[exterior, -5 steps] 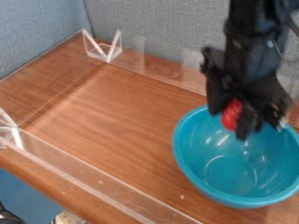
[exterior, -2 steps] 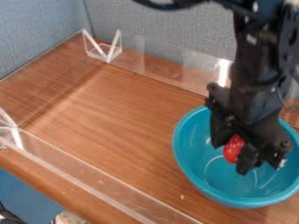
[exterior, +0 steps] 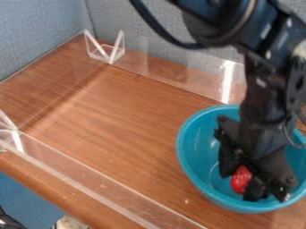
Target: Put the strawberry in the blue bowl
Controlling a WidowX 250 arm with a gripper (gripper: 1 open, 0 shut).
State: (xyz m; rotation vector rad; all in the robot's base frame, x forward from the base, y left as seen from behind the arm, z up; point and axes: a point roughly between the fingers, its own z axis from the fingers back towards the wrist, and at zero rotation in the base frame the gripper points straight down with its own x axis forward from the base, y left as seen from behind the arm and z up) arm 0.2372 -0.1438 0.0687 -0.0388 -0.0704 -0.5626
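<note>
A wooden table [exterior: 114,116] stretched before gray panels [exterior: 162,31], with a transparent strip [exterior: 89,194] along its near edge. The robot's dark gripper [exterior: 245,183] reached down into the blue bowl [exterior: 191,148] at the table's right side, its fingers closed around the strawberry [exterior: 242,180], which was held low inside the bowl, near its front wall.

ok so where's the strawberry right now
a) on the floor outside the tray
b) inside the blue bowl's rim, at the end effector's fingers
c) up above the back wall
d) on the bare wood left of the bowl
b, the red strawberry shows between the dark fingers of the end effector, down within the rim of the blue bowl
</note>
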